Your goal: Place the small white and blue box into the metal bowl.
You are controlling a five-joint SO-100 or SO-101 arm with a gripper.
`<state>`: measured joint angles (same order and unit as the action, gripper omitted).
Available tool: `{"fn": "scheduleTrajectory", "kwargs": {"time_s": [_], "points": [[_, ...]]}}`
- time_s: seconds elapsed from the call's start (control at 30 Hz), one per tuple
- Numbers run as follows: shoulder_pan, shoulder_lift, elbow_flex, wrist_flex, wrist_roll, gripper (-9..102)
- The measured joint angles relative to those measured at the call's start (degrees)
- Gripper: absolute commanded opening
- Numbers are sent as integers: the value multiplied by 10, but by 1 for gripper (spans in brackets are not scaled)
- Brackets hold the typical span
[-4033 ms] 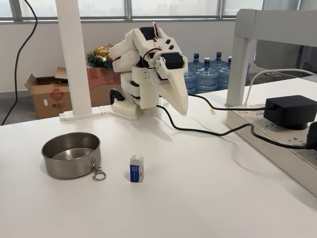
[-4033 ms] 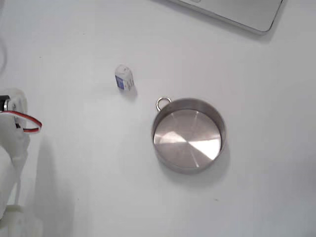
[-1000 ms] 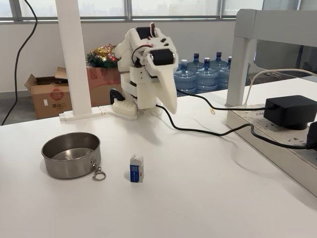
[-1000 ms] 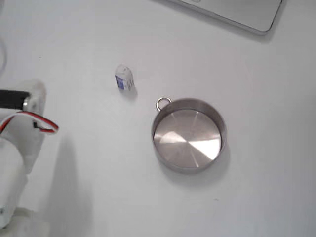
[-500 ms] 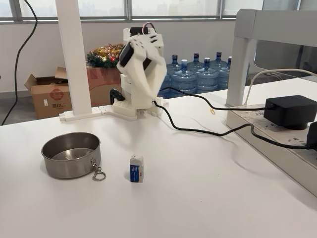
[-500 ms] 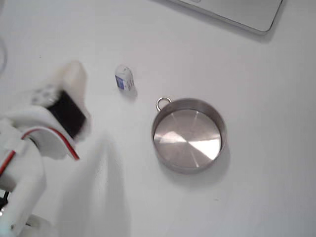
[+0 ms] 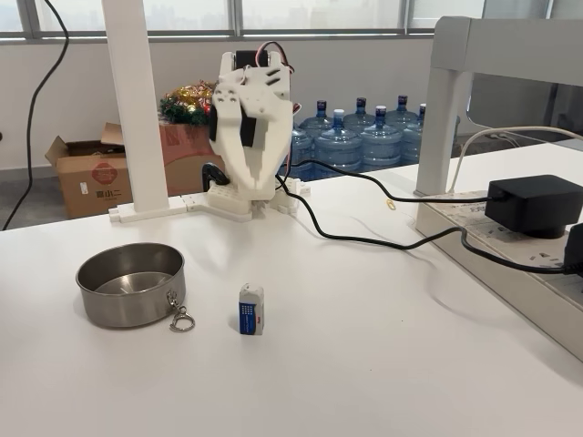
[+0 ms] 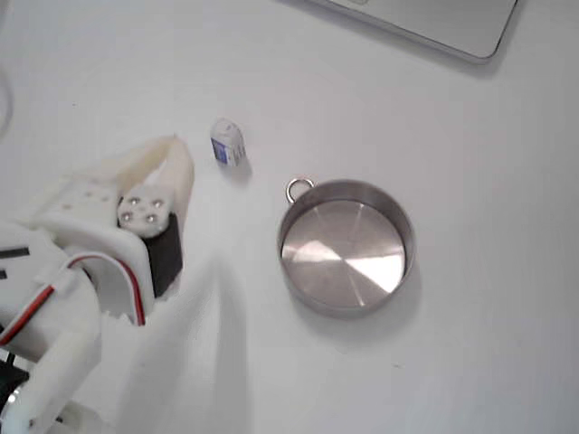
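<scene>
The small white and blue box (image 7: 250, 309) stands on the white table, just right of the metal bowl (image 7: 127, 309) in a fixed view. The bowl's ring clip (image 7: 181, 320) lies on the table between them. From above, the box (image 8: 228, 143) sits up and left of the empty bowl (image 8: 348, 307). My white gripper (image 7: 255, 187) hangs tip down at the back of the table, well behind the box. From above, the gripper (image 8: 178, 147) is raised with its tip just left of the box. Its jaws look shut with nothing between them.
A black cable (image 7: 364, 238) runs from the arm's base to a black power adapter (image 7: 535, 205) on the right. A white post (image 7: 132, 100) stands at the back left. A grey laptop edge (image 8: 434, 23) lies at the top of the view from above.
The arm has swung from facing right to pointing toward the front. From above, the gripper has come in from the left, toward the box. Box and bowl have not moved.
</scene>
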<state>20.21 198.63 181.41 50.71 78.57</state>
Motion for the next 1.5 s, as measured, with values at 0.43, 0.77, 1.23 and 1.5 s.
{"fn": "scheduleTrajectory", "kwargs": {"time_s": [0.43, 0.77, 1.23, 1.5], "points": [[3, -53, 1, 5, 59, -5], [3, -105, 2, 5, 62, -5], [3, -108, 2, -25, 62, 15], [3, -118, 2, -95, 62, 24]]}}
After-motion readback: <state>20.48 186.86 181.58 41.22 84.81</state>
